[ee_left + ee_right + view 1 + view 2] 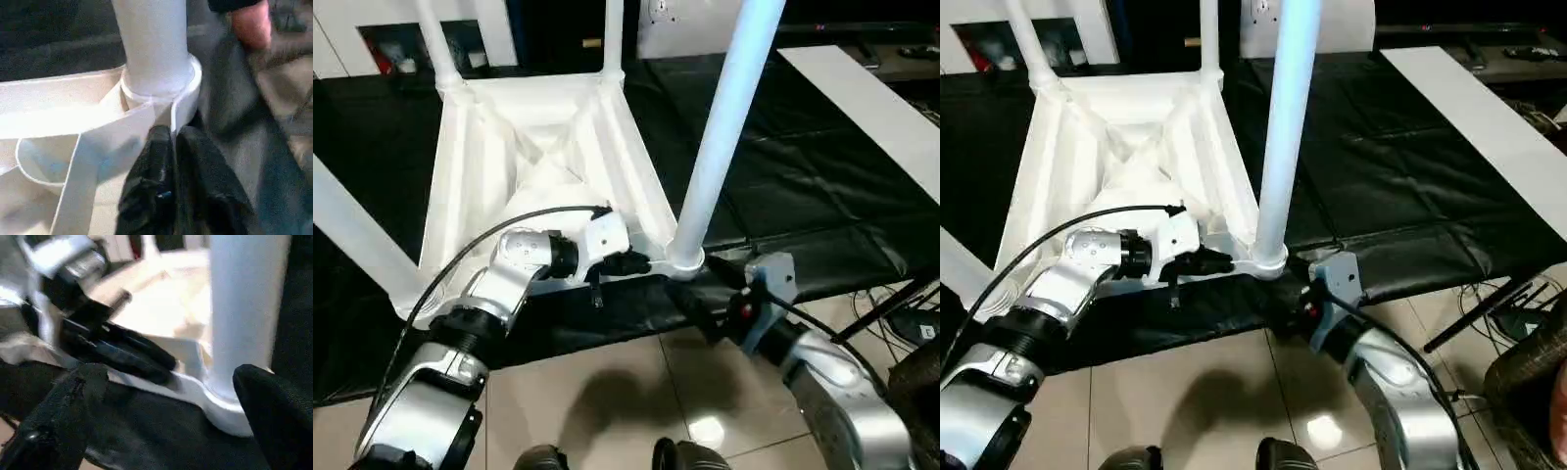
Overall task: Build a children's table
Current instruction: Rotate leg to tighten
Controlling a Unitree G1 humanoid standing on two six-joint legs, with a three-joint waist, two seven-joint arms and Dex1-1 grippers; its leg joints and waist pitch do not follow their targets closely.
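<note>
Inverted children's table on the black-covered work table (783, 186), seen from the robot's head. The white plastic tabletop (538, 147) lies underside up, its ribs and diagonal webs exposed, near the table edge closest to the robot. Legs counted: four are in view, namely the near right leg (720, 137) standing in its round corner socket (685, 259), two far legs rising from the far corners, and one leg (352, 230) slanting across at the left, whose seating cannot be judged from here. One tabletop, two grippers. The left gripper (628, 262) has its black fingers (161, 161) pressed nearly together against the rim just beside the socket, clamping the thin plastic between them. The right gripper (161, 421) is spread wide, one finger on either side of the socket base, apart from the leg. Handling, as a judgement: hollow moulded plastic of this kind should be light and fairly stiff, yet smooth and glossy, so the tapered tube is likely to slip in a two-finger grip; the long upright legs give leverage and would tip the assembly if pushed high up. The safest hold appears to be low on a leg, just above the socket collar (or on the ribbed rim, where the fingers find an edge).
</note>
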